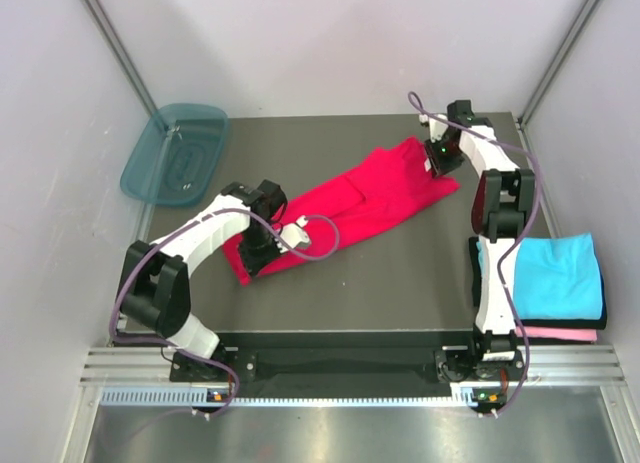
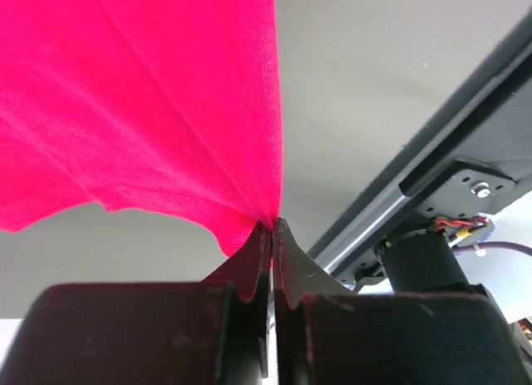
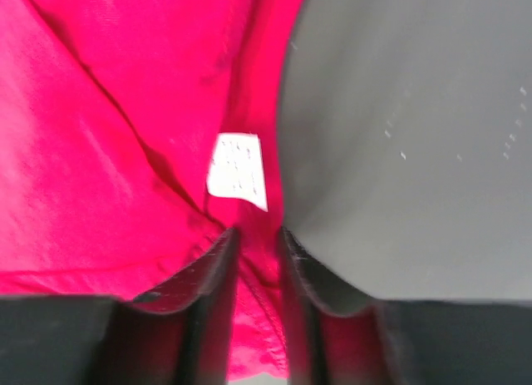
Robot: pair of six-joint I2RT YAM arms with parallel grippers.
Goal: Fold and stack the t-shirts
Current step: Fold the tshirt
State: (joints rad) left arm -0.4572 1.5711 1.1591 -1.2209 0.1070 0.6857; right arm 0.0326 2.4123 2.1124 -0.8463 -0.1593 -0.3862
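Mid-table: red t-shirt (image 1: 370,198) pinched at the left end, right gripper still closing, spreading step

Across the table (image 1: 400,293) the red t-shirt lies diagonally, bunched and creased, not yet flat. Our left gripper (image 2: 273,227) has its fingers closed tight on a hem corner at the near-left end, and cloth fans out from the tips. Our right gripper (image 3: 258,235) is at the far-right end, fingers nearly together with red cloth filling the narrow gap just below the white tag (image 3: 237,170), so we read it as still closing at the neck. At the right edge, well apart, the cyan t-shirt (image 1: 555,273) sits folded on a black one, with the pink t-shirt (image 1: 560,334) below. We judge the step is stretching the shirt flat before folding. To do it well we want both ends pulled apart evenly and low, with just enough tension to clear creases without slipping the thin left pinch, then laid down square
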